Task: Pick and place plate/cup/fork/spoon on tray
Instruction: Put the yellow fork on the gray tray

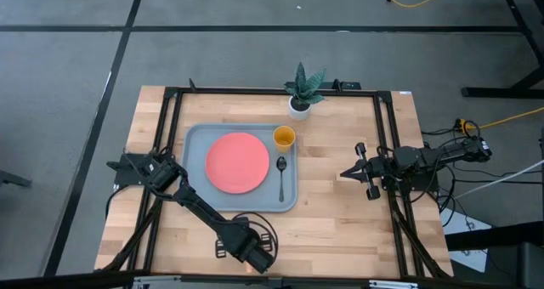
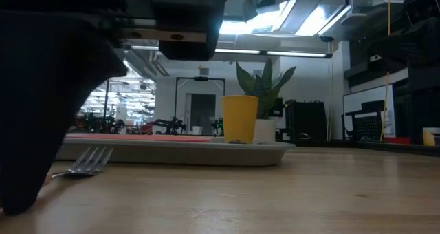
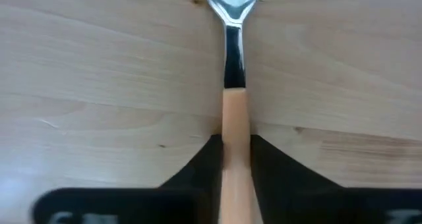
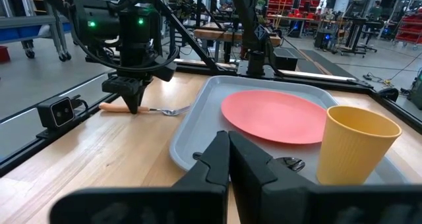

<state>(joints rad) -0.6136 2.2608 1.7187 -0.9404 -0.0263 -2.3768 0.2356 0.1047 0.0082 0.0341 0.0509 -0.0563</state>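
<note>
Left gripper is down at the near edge of the light wooden table, just off the near edge of the large grey-blue rectangular tray, and its dark fingers are closed snugly on the light orange wooden handle of the slim silver-tined fork. The left wrist view shows that handle pinched between the two fingers, the shiny metal neck running out ahead over bare wood. From the right wrist view, the fork lies roughly level at the table surface, tines toward the tray; the low view has the tines right down at the wood beside the tray's rim.

On the tray, the flat round coral-red plate sits in the middle. The small yellow-orange round cup stands upright in the tray's far right corner, just beside the plate. The slim dark metal spoon lies along the tray's right edge, bowl toward the cup.

Right gripper waits over the table's right side, well apart from the tray, fingers pressed together and holding nothing. A white pot with a green plant stands at the far edge of the table, just beyond the cup.
</note>
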